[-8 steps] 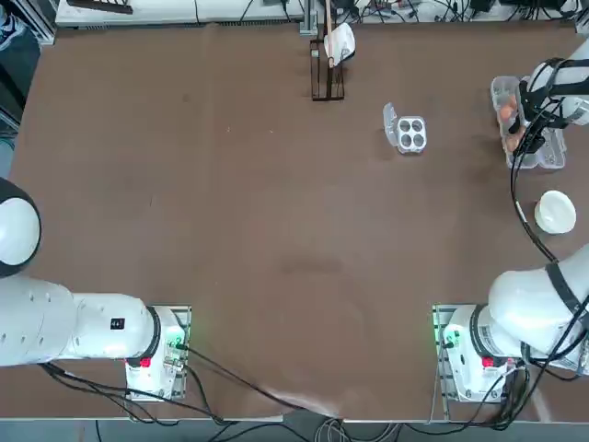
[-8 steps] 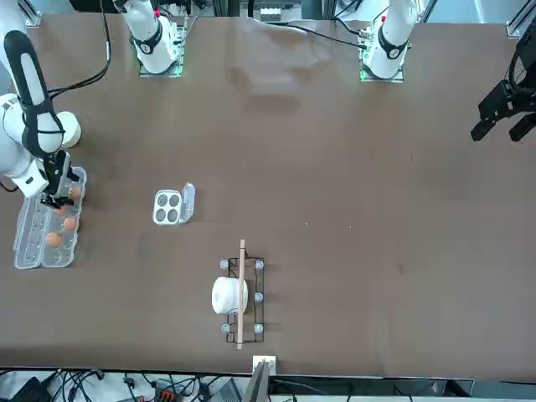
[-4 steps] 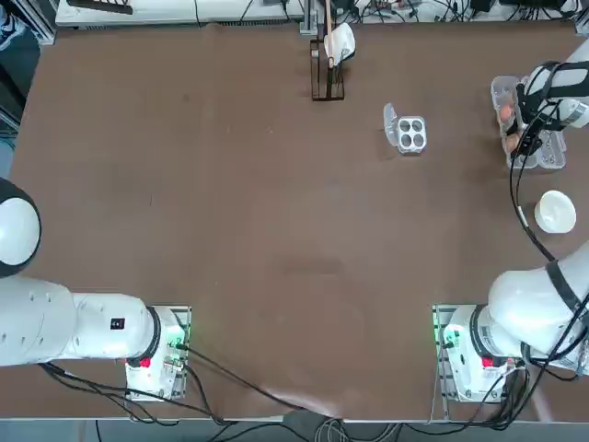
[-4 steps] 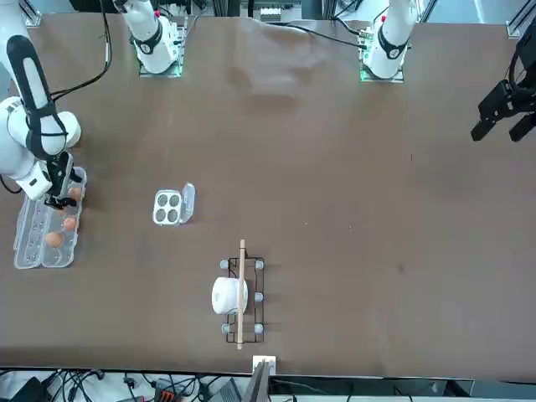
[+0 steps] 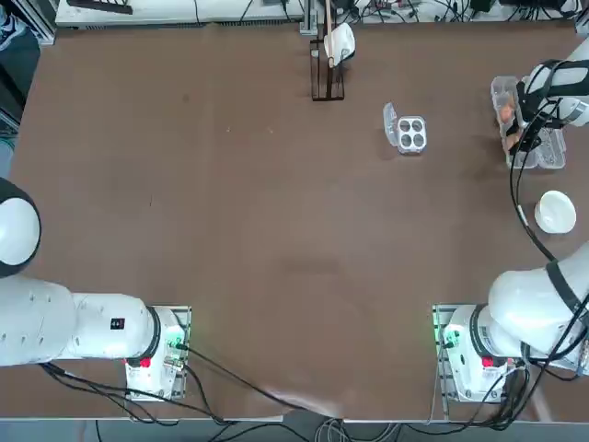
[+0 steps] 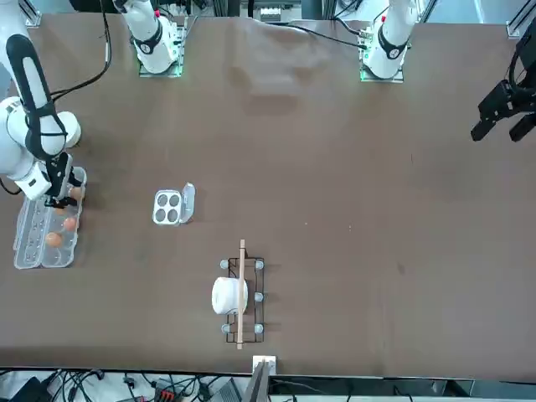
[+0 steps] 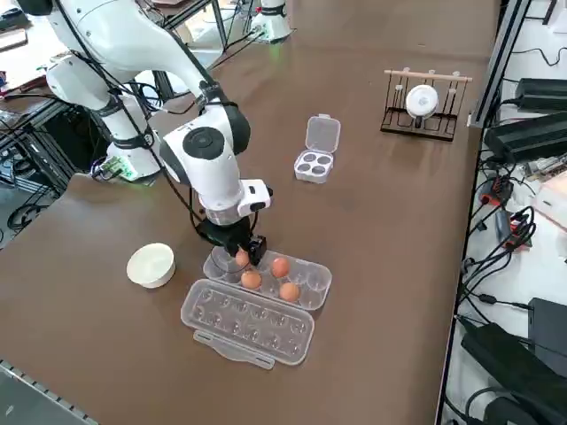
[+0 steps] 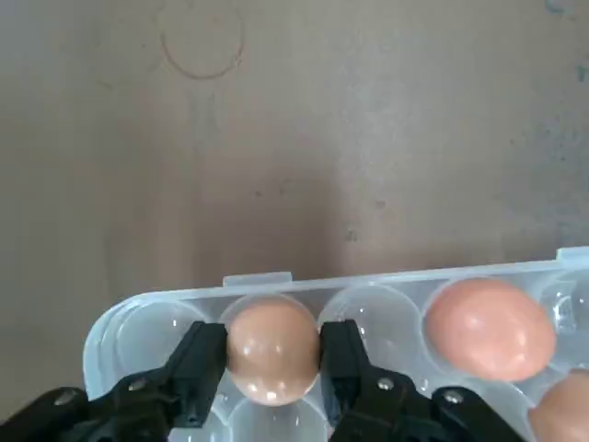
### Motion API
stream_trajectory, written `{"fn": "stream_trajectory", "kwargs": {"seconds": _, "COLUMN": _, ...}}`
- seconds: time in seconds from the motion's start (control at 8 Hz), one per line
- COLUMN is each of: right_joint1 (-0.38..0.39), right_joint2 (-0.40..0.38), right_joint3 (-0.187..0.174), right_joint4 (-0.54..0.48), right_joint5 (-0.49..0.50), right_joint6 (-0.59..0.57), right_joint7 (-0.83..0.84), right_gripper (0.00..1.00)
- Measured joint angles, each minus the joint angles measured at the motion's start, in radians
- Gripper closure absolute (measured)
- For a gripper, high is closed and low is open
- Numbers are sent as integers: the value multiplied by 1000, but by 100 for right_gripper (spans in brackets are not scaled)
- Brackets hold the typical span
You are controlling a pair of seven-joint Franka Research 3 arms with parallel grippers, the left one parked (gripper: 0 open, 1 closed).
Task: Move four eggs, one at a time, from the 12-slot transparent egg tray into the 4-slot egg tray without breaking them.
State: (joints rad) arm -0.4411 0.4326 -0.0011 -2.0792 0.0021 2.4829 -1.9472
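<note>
Eggs are the matter of this task, and four of them [image 7: 266,273] sit now in the long clear egg carton [image 7: 312,290] at the right side of the table, not far from our right arm's base. We go from near to far. Nearest to us on that side stands a small white bowl [image 5: 556,211], which has no part in the work. Just beyond it lies the carton, opened flat, with its lid half [image 7: 247,321] empty beside the half that has the cups. We judge that it lies open like this so that the fingers can come down from above into each cup.

Our right gripper [image 8: 272,354] is lowered into the carton, at a cup near one end of the row. Its two black fingers [image 8: 201,361] are closed against both sides of one egg [image 8: 271,348], which sits still in its cup, so the hold is narrow and light, as a shell needs. A second egg [image 8: 489,329] rests two cups further along the same row, and the other two are close by.

About as far away and more to the left, well apart from the carton, waits the small square four-cup tray [image 5: 410,133], lid flap raised, all cups empty. Farthest, near the table's far edge, stands a metal wire rack [image 5: 327,64] with a white object on it.

We judge the first transfer is only starting.
</note>
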Motion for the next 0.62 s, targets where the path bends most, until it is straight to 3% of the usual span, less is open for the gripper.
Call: {"fn": "stream_trajectory", "kwargs": {"seconds": 0.62, "right_joint1": -5, "right_joint2": -12, "right_joint3": -3, "right_joint4": 1, "right_joint5": 49, "right_joint6": -11, "right_joint7": -2, "right_gripper": 41}}
